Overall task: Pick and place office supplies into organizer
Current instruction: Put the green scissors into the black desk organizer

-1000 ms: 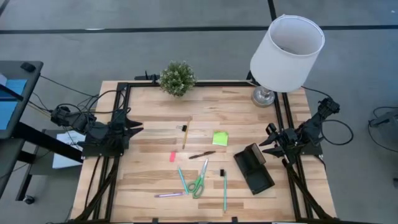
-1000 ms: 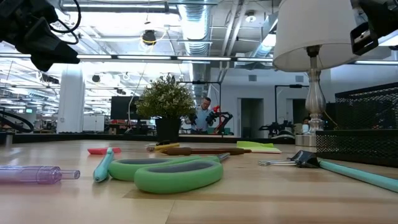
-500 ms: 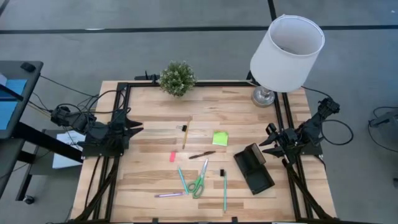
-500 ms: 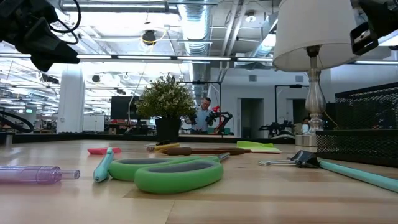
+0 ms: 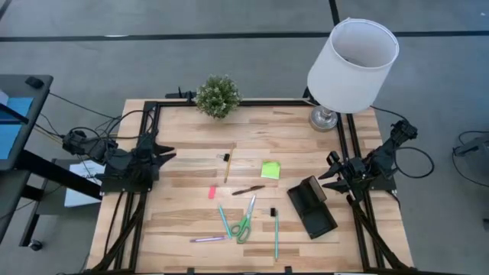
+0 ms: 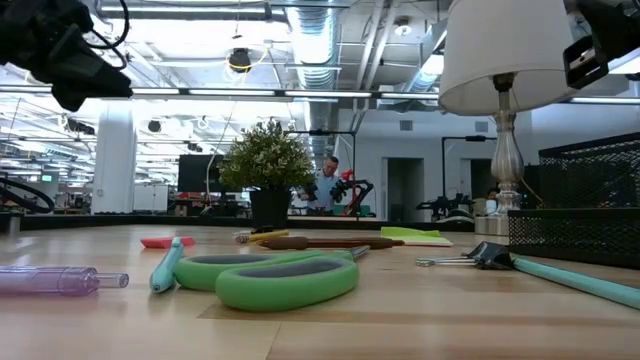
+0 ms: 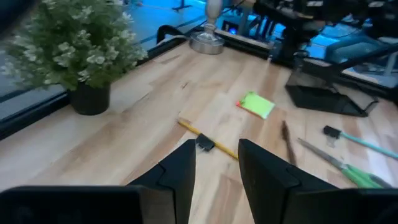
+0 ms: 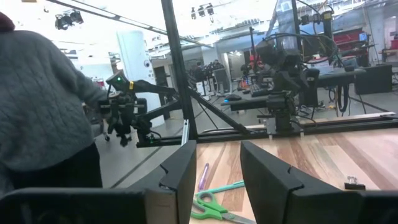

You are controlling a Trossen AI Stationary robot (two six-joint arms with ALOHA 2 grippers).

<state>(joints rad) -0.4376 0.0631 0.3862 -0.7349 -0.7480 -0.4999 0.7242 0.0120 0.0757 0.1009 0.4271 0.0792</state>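
No text, label, brand, number or sign could be read on anything in these views.

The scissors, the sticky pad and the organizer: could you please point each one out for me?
Scissors [image 5: 244, 228]: high view, on the green handles.
Sticky pad [image 5: 270, 169]: high view, centre of its top sheet.
Organizer [image 5: 312, 208]: high view, on its black floor.

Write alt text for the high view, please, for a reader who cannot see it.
Office supplies lie scattered mid-table: green scissors, sticky-note pad, pencil, pens. A black organizer sits right of them; both arms wait at the table's sides.
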